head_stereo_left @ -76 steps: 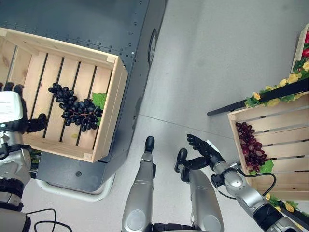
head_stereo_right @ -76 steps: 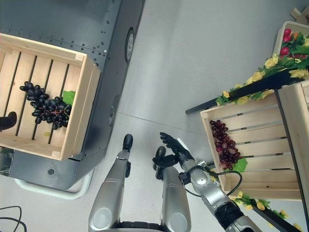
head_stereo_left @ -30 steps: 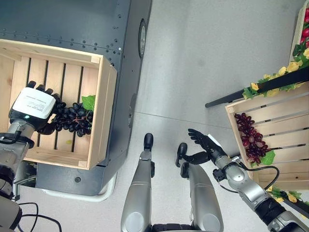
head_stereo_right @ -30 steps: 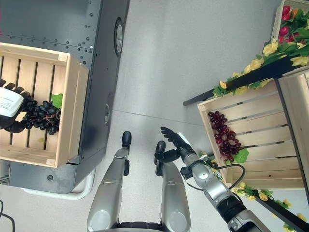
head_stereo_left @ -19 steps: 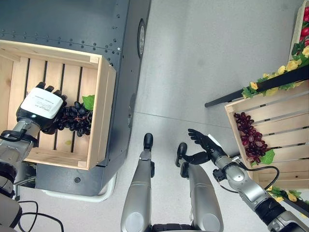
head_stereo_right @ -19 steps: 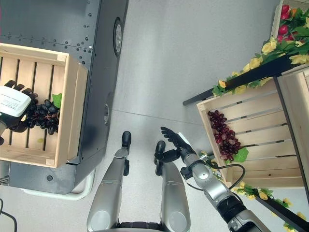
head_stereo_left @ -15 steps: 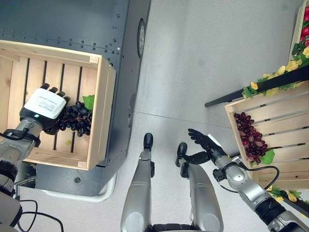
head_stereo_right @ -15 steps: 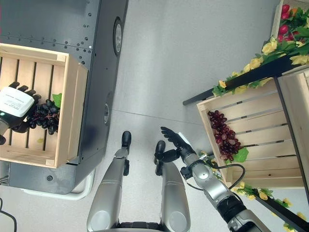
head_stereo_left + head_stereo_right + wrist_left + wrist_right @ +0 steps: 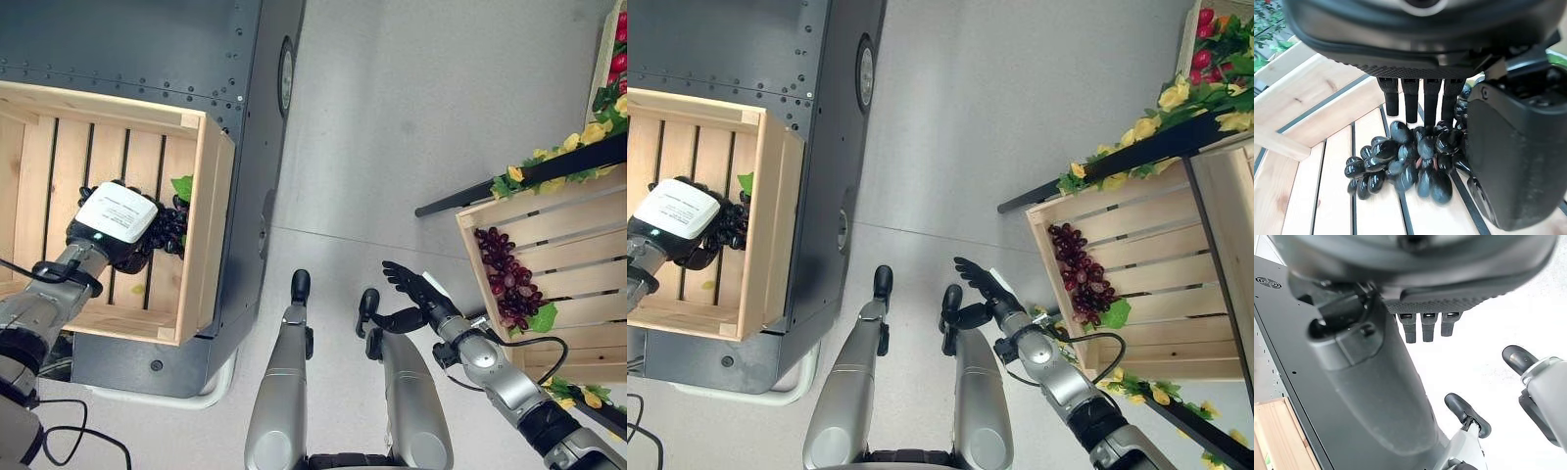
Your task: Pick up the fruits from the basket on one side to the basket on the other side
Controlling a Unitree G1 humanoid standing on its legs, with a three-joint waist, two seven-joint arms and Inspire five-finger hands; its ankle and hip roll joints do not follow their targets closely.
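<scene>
Left hand: the left hand (image 9: 116,223) is seen lowered into the left crate (image 9: 214,225), over the black grapes (image 9: 1405,166). In the left wrist view its fingers (image 9: 1411,103) are stretched down to the top of the bunch and the thumb is set beside it; the bunch is not closed upon and lies on the slats.
Black grapes: the bunch is found at the right end of the left crate, close to its right wall, mostly covered by the hand in the head views; a green leaf (image 9: 182,187) is seen at its upper edge.
Left crate: a slatted wooden crate is carried on a dark grey cart (image 9: 147,39) at the left.
Right hand: the right hand (image 9: 415,297) is held low over the grey floor (image 9: 421,117), apart from both crates, with fingers spread and nothing held.
Right crate: a second wooden crate (image 9: 568,245) is placed at the right; a bunch of red grapes (image 9: 507,284) with a green leaf is lying near its left wall.
Surroundings: yellow flowers and greenery (image 9: 573,166) are seen along a dark bar above the right crate.
</scene>
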